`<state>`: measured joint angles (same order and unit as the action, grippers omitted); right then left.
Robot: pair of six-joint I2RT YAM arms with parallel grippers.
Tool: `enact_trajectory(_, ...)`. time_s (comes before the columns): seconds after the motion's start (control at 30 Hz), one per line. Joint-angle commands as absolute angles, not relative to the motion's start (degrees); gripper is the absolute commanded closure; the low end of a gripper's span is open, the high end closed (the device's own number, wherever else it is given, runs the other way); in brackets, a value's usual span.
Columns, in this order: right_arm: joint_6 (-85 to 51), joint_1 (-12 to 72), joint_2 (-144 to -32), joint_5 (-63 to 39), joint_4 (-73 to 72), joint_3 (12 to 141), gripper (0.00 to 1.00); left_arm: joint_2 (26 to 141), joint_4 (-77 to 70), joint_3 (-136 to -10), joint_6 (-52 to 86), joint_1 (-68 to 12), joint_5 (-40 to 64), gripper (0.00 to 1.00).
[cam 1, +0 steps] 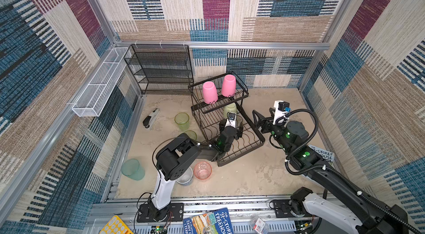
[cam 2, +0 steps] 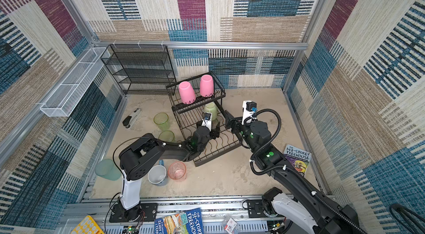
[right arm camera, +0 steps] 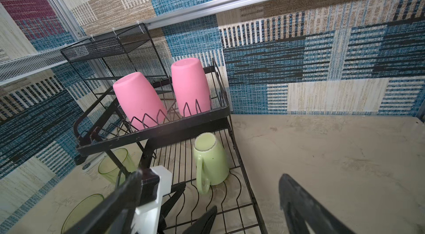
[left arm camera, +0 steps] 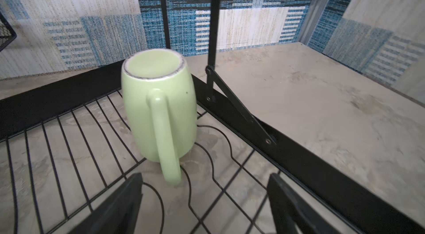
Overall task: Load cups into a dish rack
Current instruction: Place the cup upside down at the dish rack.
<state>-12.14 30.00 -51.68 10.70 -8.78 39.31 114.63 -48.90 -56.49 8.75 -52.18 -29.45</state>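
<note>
The desk point(cam 1: 241, 182) carried the dish rack point(right arm camera: 161, 129) toward its far side, with loose cups on the near and left areas.

1. Rack state. The upper basket held two pink tumblers point(cam 1: 209, 92) point(cam 1: 228, 85), both mouth-down. The lower tray held one pale-green mug point(left arm camera: 158, 106), mouth-down in the far corner under the basket, handle toward the left gripper.
2. Gripper state. The left gripper point(left arm camera: 205, 175) sat low over the lower tray with its jaws wide apart, near the mug handle but not touching it. The right gripper point(cam 1: 259, 121) hovered just outside the tray's right rim, jaws also apart and empty.
3. Step in hand. Placement of the mug was judged complete, since it stood free of both grippers. Three of eight cups were loaded.
4. Remaining cups on the desk: the teal tumbler point(cam 1: 133, 169), two clear-green tumblers point(cam 1: 181, 121) point(cam 1: 190, 135) beside the rack, the clear-pink tumbler point(cam 1: 202, 170) and the blue mug point(cam 2: 157, 174), partly hidden by the left arm.
5. Next move. The left gripper would need to back out clear of the handle and wire dividers, then approach a clear-green tumbler
</note>
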Motion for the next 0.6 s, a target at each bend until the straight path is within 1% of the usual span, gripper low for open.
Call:
enact_trajectory(0.0, -13.0, 30.0, -51.3, 11.3, -6.9, 40.1, 0.03, 112.3, -54.8, -54.2, 1.9, -54.4, -29.0, 0.05)
enact_trajectory(0.1, -12.9, 30.0, -50.9, 11.2, -5.3, 41.0, 0.02, 109.6, -51.6, -53.0, -0.7, -56.8, -29.0, 0.03)
enact_trajectory(0.23, -12.4, 30.0, -50.9, 10.7, -1.2, 43.5, 0.01, 103.6, -43.1, -51.5, -1.5, -59.9, -28.4, 0.03)
enact_trajectory(0.57, -11.7, 30.0, -49.6, 8.8, 3.6, 46.0, 0.06, 82.3, -12.8, -49.4, 4.3, -62.2, -27.5, 0.06)
